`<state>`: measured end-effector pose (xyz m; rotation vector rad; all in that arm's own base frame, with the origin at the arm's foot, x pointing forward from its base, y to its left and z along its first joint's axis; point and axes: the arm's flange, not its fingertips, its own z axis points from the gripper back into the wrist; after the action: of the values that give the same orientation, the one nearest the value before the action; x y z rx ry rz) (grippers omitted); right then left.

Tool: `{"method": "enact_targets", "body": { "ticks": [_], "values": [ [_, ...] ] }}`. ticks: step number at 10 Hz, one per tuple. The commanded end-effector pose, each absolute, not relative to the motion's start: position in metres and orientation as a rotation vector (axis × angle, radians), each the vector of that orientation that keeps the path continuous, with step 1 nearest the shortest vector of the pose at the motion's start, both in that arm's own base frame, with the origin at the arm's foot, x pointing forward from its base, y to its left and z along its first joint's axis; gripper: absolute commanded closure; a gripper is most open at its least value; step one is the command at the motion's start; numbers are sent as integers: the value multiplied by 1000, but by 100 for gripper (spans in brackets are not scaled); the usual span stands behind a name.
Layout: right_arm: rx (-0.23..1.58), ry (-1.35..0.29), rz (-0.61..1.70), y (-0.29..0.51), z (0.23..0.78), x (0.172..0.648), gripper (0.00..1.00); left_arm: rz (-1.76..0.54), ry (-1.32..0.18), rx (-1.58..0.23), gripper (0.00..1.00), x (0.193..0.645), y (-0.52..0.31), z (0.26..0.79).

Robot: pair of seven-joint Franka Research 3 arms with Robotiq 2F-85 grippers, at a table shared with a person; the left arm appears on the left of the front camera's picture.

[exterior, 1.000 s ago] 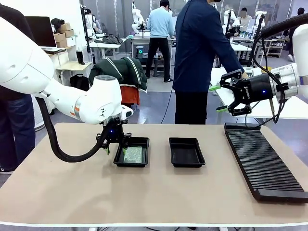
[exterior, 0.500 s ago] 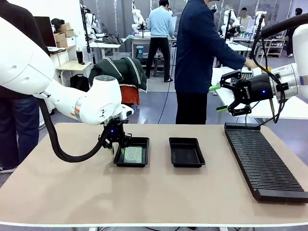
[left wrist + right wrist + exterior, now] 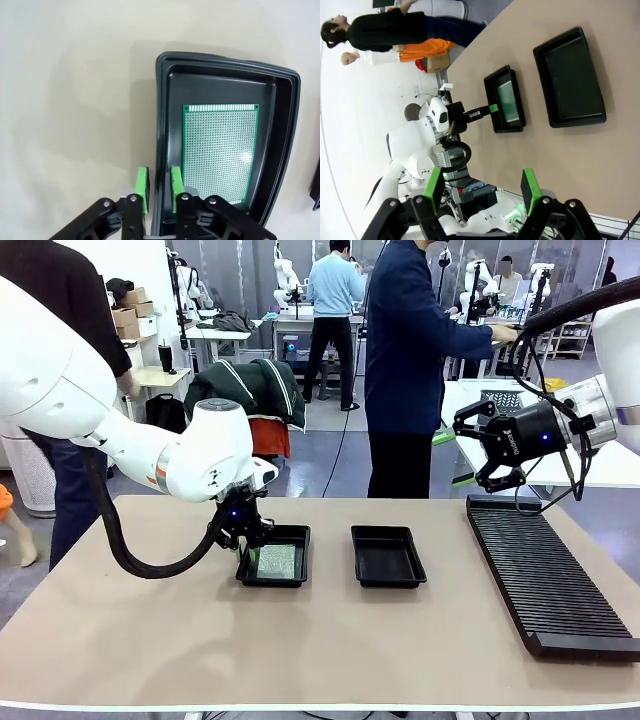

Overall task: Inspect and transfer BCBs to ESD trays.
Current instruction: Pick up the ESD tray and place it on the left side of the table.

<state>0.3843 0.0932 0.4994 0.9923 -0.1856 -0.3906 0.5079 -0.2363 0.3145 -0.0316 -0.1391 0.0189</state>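
Note:
A green BCB point(image 3: 277, 560) point(image 3: 220, 150) lies flat on the floor of the left ESD tray point(image 3: 297, 580) point(image 3: 162, 85). My left gripper point(image 3: 243, 532) point(image 3: 159, 188) is down at that tray's left rim, one green pad outside the wall and one inside, closing on the rim. The second ESD tray point(image 3: 388, 558) point(image 3: 570, 75) sits to the right, holding nothing. My right gripper point(image 3: 468, 452) point(image 3: 482, 186) hangs open in the air above the table's far right, holding nothing. In the right wrist view the BCB point(image 3: 507, 100) shows far off in its tray.
A long black ribbed rack point(image 3: 545, 580) lies along the table's right side. A person in dark blue point(image 3: 405, 360) stands at the far edge, an arm stretched toward the right. Bare tabletop point(image 3: 300, 650) lies in front of the trays.
The right gripper has moved slightly down. The person has raised an arm to the right. The left gripper has barely moved at the tray's rim.

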Motion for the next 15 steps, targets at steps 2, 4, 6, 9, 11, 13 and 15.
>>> {"method": "enact_targets", "body": {
  "ticks": [2, 4, 6, 9, 11, 13, 15],
  "values": [
    [1009, -194, -387, 92, 500, 385, 18, 33, -178, -33, 100, 509, -240, 313],
    [1009, -194, -387, 92, 500, 385, 18, 35, -172, -39, 100, 509, -240, 310],
    [1009, -194, -387, 92, 500, 385, 18, 37, -174, -45, 100, 509, -241, 310],
    [1009, -194, -387, 92, 500, 385, 18, 34, -177, -63, 100, 508, -239, 311],
    [1009, -194, -387, 92, 500, 385, 18, 22, -158, -47, 99, 510, -238, 315],
    [1009, -194, -387, 92, 500, 385, 18, 22, -158, -47, 99, 510, -238, 315],
    [1009, -194, -387, 92, 500, 385, 18, 22, -158, -47, 99, 510, -238, 315]
  ]
}}
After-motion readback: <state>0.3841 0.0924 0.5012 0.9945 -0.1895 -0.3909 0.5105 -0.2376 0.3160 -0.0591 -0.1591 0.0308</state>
